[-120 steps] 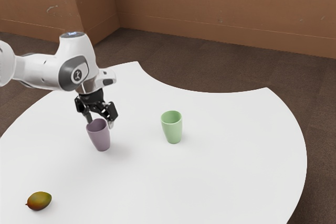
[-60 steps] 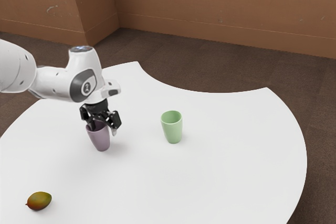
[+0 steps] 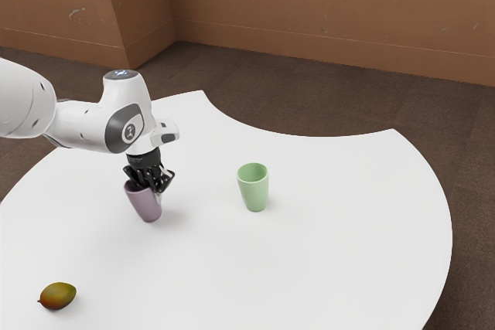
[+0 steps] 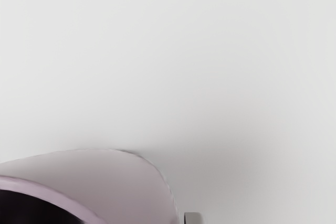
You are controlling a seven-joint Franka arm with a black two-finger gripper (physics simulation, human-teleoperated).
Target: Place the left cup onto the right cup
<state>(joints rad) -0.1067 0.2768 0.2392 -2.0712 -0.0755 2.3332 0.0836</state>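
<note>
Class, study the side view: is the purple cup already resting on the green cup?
No, the purple cup is under the gripper, well apart from the green cup.

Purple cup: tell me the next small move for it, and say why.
Probably a short straight lift. The end effector looks closed on the rim of the purple cup, which rests on the table; the green cup stands apart toward the exterior view's right. Lifting first should clear the table before carrying it over.

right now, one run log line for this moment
phase: grasp | end effector: shut on rim of mauve tapered cup | mauve cup: on white table | pale green tapered cup: upright, apart | stacked: not yet
</note>
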